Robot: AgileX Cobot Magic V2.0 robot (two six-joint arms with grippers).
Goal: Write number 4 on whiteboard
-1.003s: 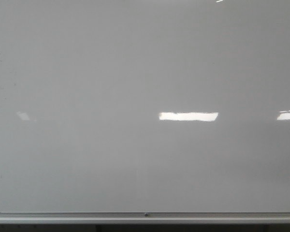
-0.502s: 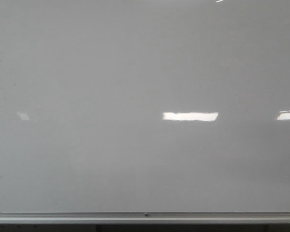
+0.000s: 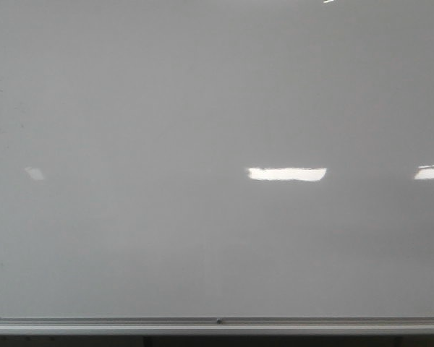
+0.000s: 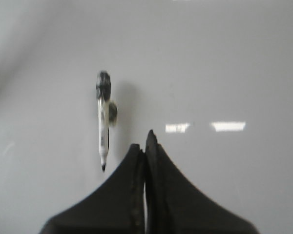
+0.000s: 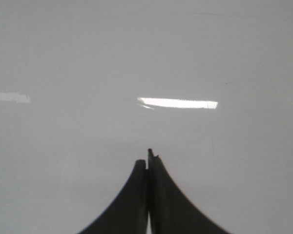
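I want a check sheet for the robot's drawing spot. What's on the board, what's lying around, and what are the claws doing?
Surface: the whiteboard fills the front view, glossy pale grey, with bright light glares on it.
Job's things: no number 4 seen on the board in any view; a marker shows in the left wrist view, not held, beside the left gripper.
Clutter: nothing seen.
Grippers: left gripper has its fingers pressed together, holding nothing; right gripper likewise closed and empty.
Cables: nothing seen.
Surroundings: a silver rail runs along the board's lower edge, with a dark strip below it.
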